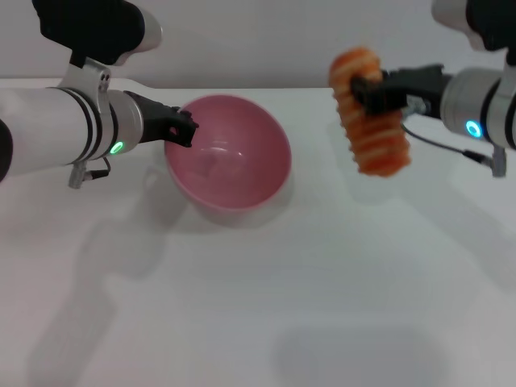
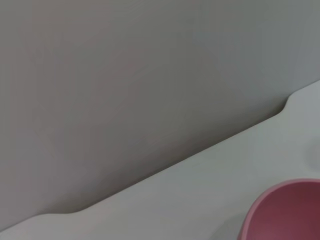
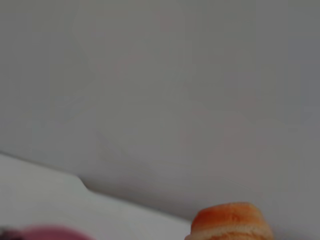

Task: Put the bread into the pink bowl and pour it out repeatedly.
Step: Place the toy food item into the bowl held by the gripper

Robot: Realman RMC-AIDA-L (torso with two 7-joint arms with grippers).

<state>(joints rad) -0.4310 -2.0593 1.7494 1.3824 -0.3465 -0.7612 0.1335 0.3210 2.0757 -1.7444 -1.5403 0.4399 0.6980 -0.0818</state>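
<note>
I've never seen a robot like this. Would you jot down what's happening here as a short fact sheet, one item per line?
Surface: white table
Pink bowl: tilted, its opening facing the camera, nothing inside
Left gripper: gripping the bowl's rim on the robot's left side
Bread: orange ridged loaf, held in the air to the right of the bowl, not touching it
Right gripper: clamped on the loaf's upper part
Stage: bread not yet in the bowl
</note>
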